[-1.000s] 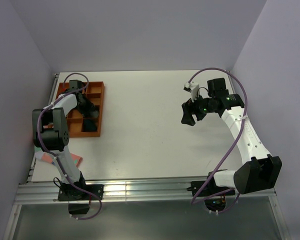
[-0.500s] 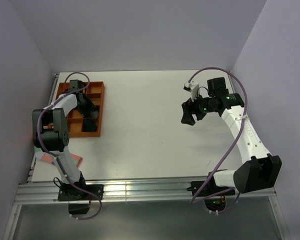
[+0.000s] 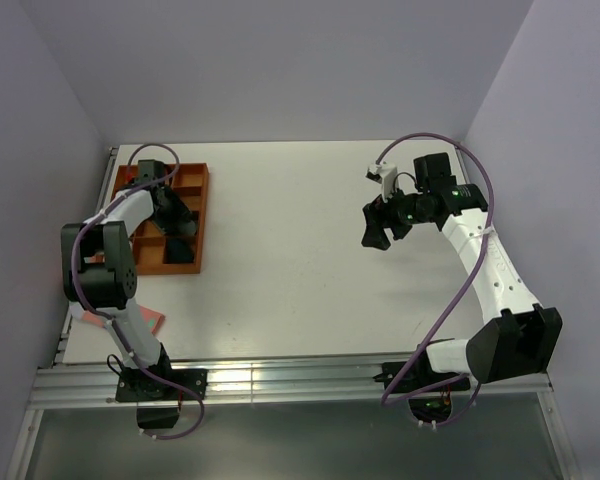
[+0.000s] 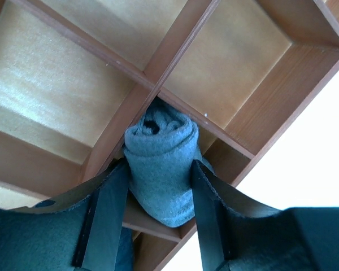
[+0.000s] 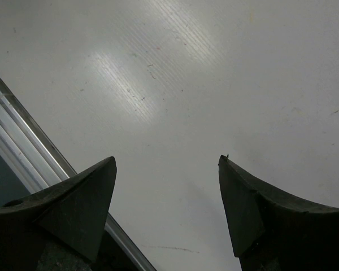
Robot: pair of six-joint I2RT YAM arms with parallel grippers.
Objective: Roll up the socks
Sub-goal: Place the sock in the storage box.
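Note:
The socks show as one blue-grey rolled bundle point(image 4: 158, 141) in the left wrist view. My left gripper point(image 4: 158, 166) is opening around it, one finger point(image 4: 107, 214) on each side. The roll sits beside a crossing of the dividers in the orange wooden tray point(image 4: 243, 68). From above, my left gripper point(image 3: 176, 216) is inside the tray point(image 3: 202, 190) at the table's left, and the roll is partly hidden under it. My right gripper point(image 3: 377, 228) is open and empty above the table's right half; its wrist view point(image 5: 166, 169) shows only bare white table and the metal rail.
A pink sock point(image 3: 152, 320) lies near the front left, beside the left arm's base. The metal rail point(image 3: 280, 380) runs along the near edge. The tray has several compartments; most of those showing in the left wrist view are bare wood.
The left arm's elbow has shifted slightly to the left while its gripper stays in the tray. The right arm has barely moved.

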